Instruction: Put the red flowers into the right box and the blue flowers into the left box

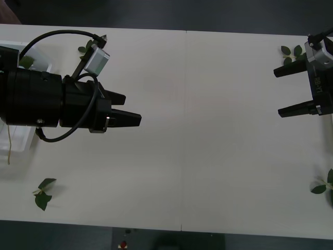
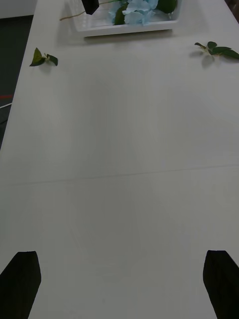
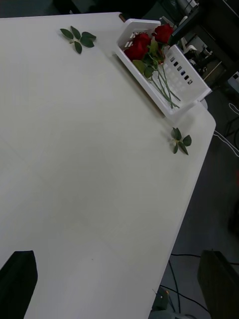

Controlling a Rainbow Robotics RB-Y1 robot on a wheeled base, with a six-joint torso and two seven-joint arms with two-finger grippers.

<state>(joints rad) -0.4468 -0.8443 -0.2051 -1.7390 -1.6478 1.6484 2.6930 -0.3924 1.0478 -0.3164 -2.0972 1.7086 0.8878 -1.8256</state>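
Observation:
The red flowers (image 3: 142, 45) lie in the right box (image 3: 186, 87), stems running along its bottom, at the far table corner in the left wrist view. The blue flowers (image 2: 139, 12) rest in the left box (image 2: 127, 29) at the far end of the table in the right wrist view. My left gripper (image 1: 132, 108) is open and holds nothing; it hovers over the table just inward of the left box (image 1: 23, 139), which its arm mostly covers. At the right edge my right gripper (image 1: 278, 92) is also open, with nothing between its fingers.
Loose green leaf sprigs lie near the corners: front left (image 1: 42, 194), back left (image 1: 86, 48), back right (image 1: 291, 52), front right (image 1: 325, 186). A thin stem (image 1: 9, 148) hangs out of the left box. The table's front edge runs close below.

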